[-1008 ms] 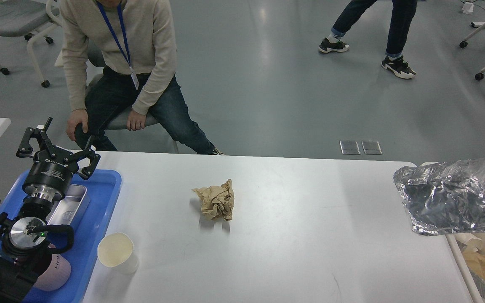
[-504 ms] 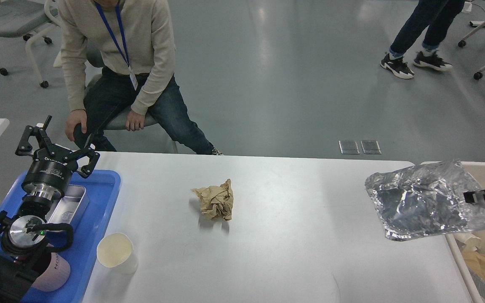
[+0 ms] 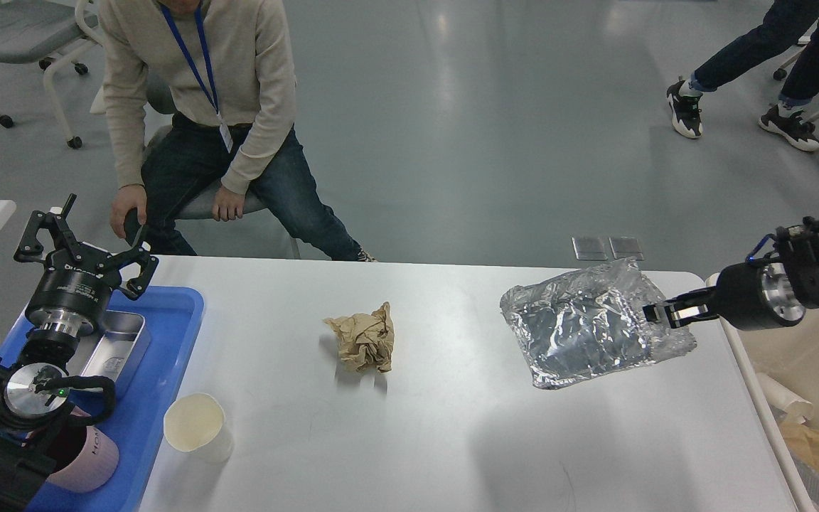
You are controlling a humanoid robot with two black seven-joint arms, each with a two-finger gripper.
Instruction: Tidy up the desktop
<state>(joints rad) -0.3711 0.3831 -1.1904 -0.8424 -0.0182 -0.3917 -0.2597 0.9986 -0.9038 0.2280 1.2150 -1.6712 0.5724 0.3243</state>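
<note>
- The right end effector (image 3: 665, 313) is clamped on the right edge of a crinkled foil bag (image 3: 591, 323) and has carried it leftward. A second ago the bag hung over the counter's right end, partly above the beige bin (image 3: 818, 398). Now it hangs well inside the white counter (image 3: 452, 427), over its right-hand part.
- From the shadow below the bag, it seems to be held well above the surface.
- That travel runs away from the bin, so my guess is the bag is being moved along the counter, not binned. The reason is not evident from this view.
- The left end effector (image 3: 82, 242) stands spread open and empty above the far end of the blue tray (image 3: 168, 355), and it has drifted slightly to the left and up.
- Unchanged on the counter: a crumpled ball of brown paper (image 3: 363, 341) near the middle and a paper cup (image 3: 196, 427) close to the tray at the near left.
- In the tray lie a metal tin (image 3: 118, 345) and a pink mug (image 3: 89, 459), the mug partly hidden by the left arm.
- The counter, the thing to be tidied, fills the lower middle of the view, and three loose items remain on or above it, so the job looks far from finished.
</note>
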